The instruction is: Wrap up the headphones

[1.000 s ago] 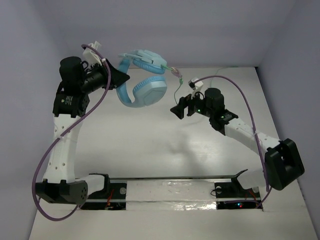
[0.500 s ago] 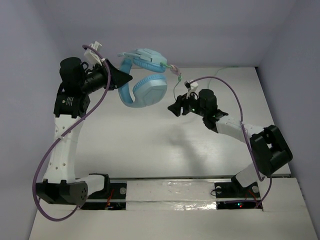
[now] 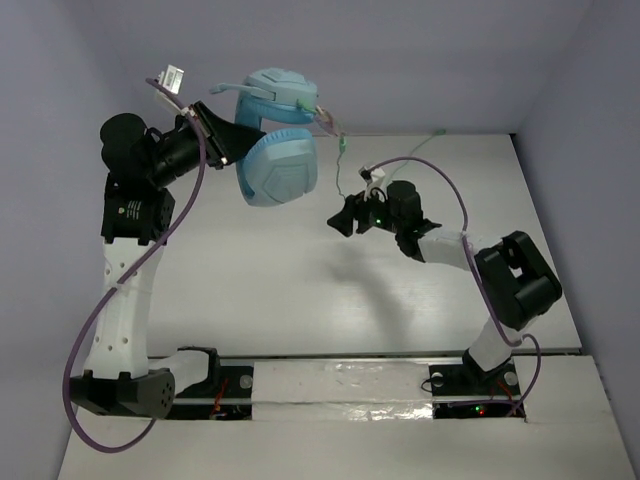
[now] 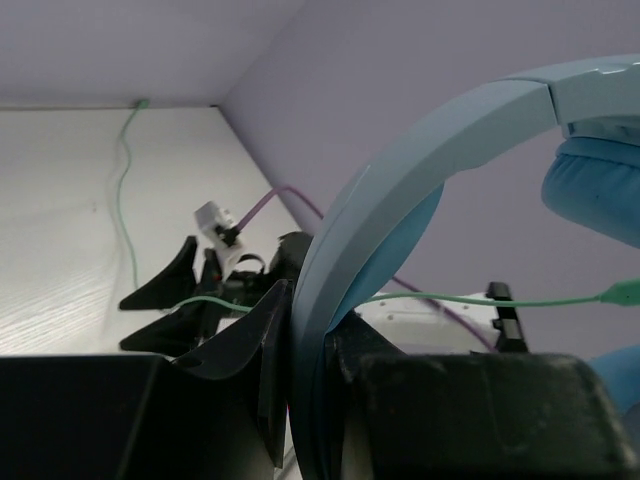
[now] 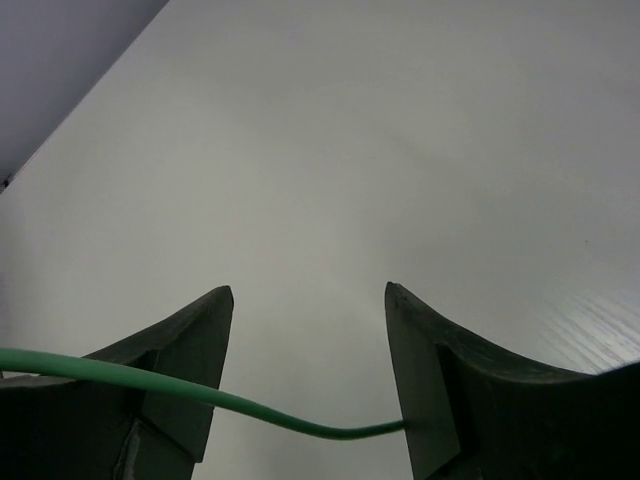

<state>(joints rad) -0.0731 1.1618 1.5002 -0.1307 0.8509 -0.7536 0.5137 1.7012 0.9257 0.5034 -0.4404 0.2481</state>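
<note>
The light blue headphones hang in the air at the back left, one earcup above the other. My left gripper is shut on their headband, which runs between its jaws in the left wrist view. The thin green cable drops from the earcups toward my right gripper, which hovers above the table's middle. In the right wrist view the right gripper is open, and the cable sags across the gap between its jaws. The cable's far part lies on the table.
Purple robot cables loop over both arms. The grey back wall stands close behind the headphones. The white table spreads below both grippers, its rail at the near edge.
My left gripper has lifted and turned the headphones up and to the left. My right arm has folded and its gripper has moved a little left, staying open around the cable.
</note>
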